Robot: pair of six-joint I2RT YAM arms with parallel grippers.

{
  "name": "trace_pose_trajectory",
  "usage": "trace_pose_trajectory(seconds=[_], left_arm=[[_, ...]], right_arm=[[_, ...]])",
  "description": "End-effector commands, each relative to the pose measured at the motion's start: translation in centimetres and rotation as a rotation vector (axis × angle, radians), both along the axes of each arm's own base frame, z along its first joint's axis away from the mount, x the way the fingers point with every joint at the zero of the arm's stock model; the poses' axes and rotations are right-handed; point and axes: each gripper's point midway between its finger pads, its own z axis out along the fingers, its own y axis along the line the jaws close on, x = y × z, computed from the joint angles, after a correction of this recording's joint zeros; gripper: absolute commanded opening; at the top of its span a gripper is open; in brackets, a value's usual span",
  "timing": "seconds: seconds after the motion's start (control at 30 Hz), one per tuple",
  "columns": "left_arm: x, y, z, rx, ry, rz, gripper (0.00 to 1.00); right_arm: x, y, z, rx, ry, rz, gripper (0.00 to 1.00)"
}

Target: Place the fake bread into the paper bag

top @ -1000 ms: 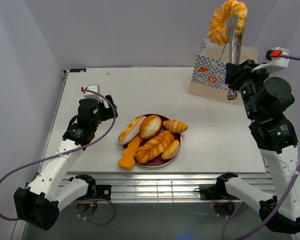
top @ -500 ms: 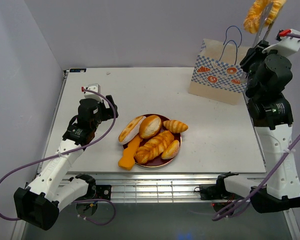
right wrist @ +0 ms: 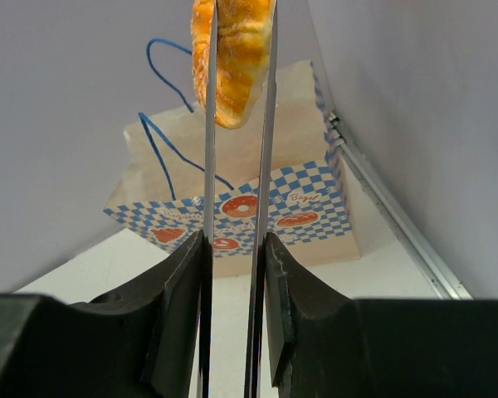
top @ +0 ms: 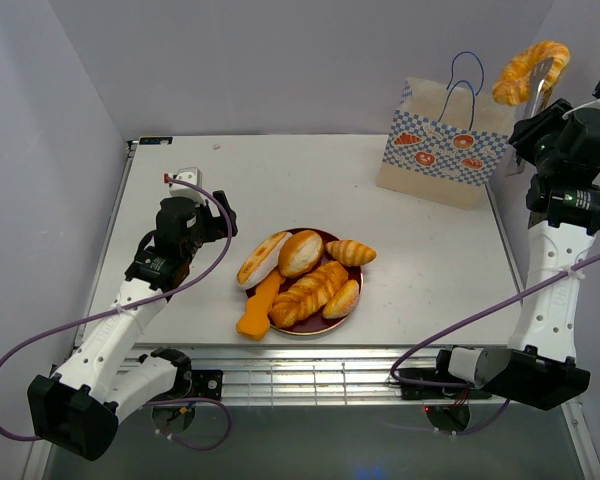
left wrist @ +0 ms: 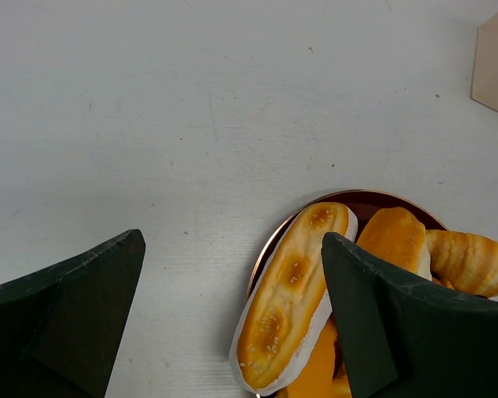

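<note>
The left gripper, fingers spread and holding nothing, has not moved from the left side of the white desk. Toward the middle of the near edge, the dark red round plate keeps its load of glossy golden toy breads, with the flat orange wedge at its near-left rim; none has shifted. The change is on the right. The right gripper, pressed together on the thin metal tongs, has swung out over the desk's right edge. The ring-shaped golden-brown toy bread pinched in the tongs now hangs high by the far right corner, just right of the cream paper bag with the blue checkered band. It is not in the bag yet; I judge it must come over the mouth and lower before release
</note>
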Motion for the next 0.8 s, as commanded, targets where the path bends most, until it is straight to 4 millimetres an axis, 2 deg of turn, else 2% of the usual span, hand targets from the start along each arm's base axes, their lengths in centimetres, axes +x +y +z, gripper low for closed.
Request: trace_pose_trajectory(seconds=[0.0,0.17,0.53,0.63,0.77], left_arm=[[0.1,-0.6,1.6,-0.025,-0.034,-0.022,0.98],[0.1,-0.6,1.7,-0.027,-0.036,-0.02,0.98],[0.2,-0.6,1.3,-0.021,-0.028,-0.021,0.98],[0.2,-0.5,1.2,-0.016,-0.026,-0.016,0.98],[0.3,-0.4,1.0,-0.013,-0.021,-0.013,0.98]], right_arm=[[0.6,2.0,2.5,0.037,-0.137,0.129,0.08],[1.7,1.0,1.1,0.043,-0.111,0.118,0.08],[3.3,0.5,-0.4,0.037,-0.08,0.123,0.08],[3.5,0.1,-0.6,0.036,-0.077,0.106,0.12],[4.3,0.2,-1.3,0.044,-0.057,0.125,0.26]])
